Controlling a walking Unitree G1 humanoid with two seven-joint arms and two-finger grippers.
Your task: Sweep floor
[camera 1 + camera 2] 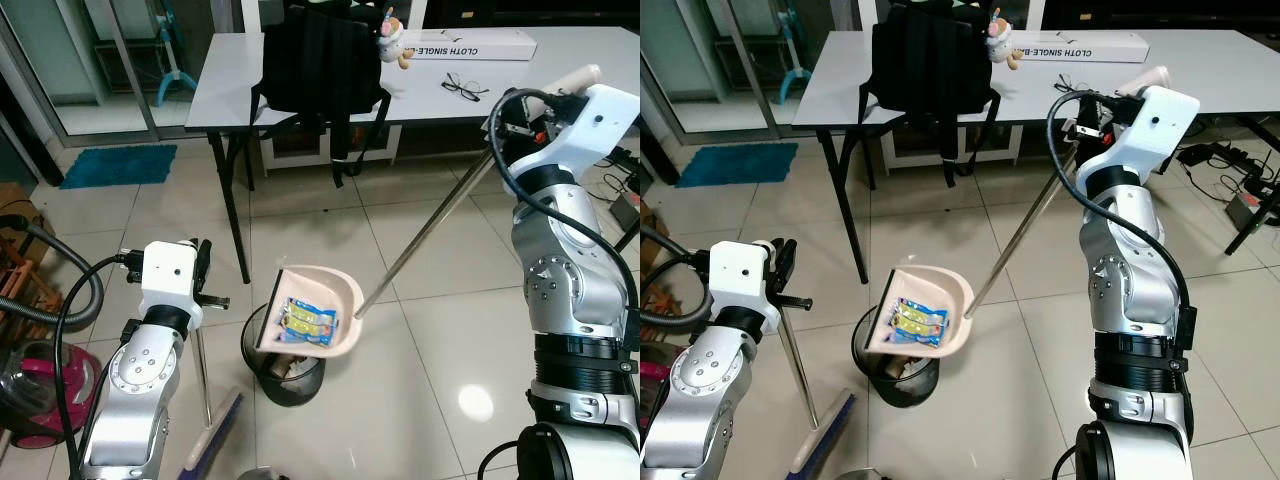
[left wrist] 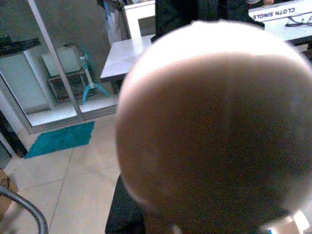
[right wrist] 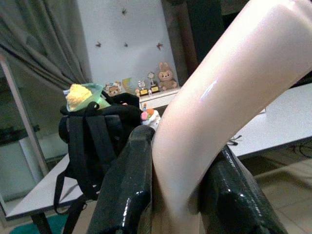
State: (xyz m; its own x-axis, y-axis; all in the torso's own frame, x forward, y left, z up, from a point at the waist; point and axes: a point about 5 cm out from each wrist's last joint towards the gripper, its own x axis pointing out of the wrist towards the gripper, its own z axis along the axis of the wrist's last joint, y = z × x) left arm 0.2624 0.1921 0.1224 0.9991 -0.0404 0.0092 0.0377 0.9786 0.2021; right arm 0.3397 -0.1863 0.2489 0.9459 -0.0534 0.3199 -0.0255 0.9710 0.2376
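A cream dustpan is tilted over a black bin on the tiled floor. A blue and yellow wrapper lies in the pan. The pan's long metal pole rises to the right, to a cream grip. My right gripper is shut on that grip, its black fingers pressed on either side, level with the table edge. My left gripper holds the upright broom pole at the left. The broom head rests on the floor beside the bin. A blurred cream knob sits right before the left wrist camera.
A white table stands behind, with a black backpack, glasses and a long box on it. A vacuum cleaner and its hose sit at the far left. A blue mat lies by the glass door. Cables lie at the right.
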